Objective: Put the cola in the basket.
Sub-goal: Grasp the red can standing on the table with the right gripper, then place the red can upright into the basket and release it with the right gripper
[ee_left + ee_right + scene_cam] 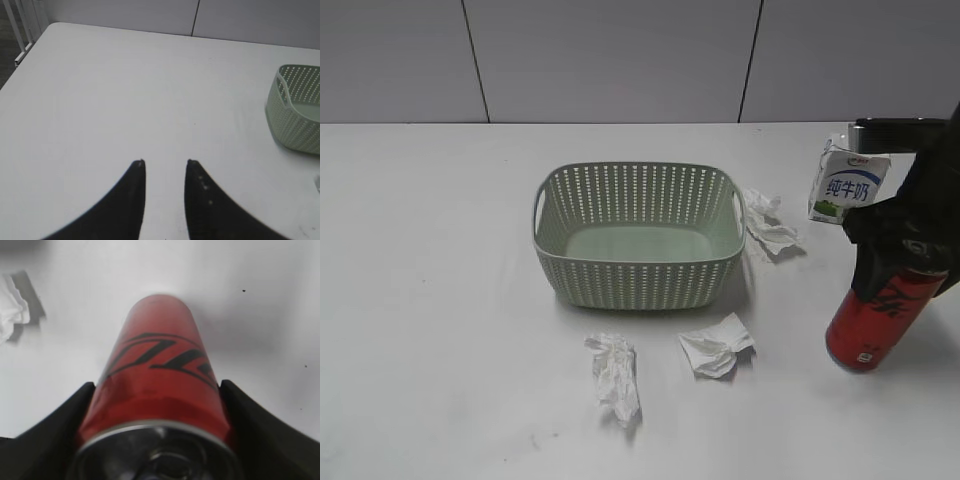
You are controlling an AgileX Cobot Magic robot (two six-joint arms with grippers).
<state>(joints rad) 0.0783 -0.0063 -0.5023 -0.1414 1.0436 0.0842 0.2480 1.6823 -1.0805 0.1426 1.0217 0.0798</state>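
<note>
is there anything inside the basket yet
No, the basket shows only its bare floor, while the cola sits off to its right in the right pincer.

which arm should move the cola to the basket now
Right. The right gripper already flanks the cola on both sides, while the left gripper is open over bare table, left of the basket.
</note>
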